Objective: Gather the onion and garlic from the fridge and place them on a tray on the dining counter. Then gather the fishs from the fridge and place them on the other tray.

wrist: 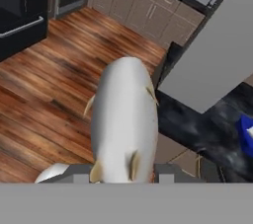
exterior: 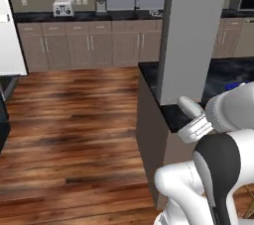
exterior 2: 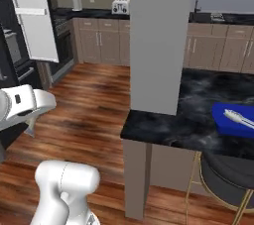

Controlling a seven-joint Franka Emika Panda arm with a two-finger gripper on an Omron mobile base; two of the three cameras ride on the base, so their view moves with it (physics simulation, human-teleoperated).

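Observation:
A plump silver-grey fish with small tan fins sits between my gripper's two dark fingertips, its body pointing away from the hand. The gripper is shut on it. In the left base view my gripper's pale rounded end sticks out, over the near end of the dining counter. On that black marble top lies a blue tray with a pair of pale tongs on it. The blue tray also shows at the right edge of the hand view. The black fridge stands at the left, its door swung open.
A wide grey pillar rises from the dining counter's near end. A round dark stool with gold legs stands under the counter's edge. Beige cabinets with a toaster line the back wall. Wooden floor lies open to the left.

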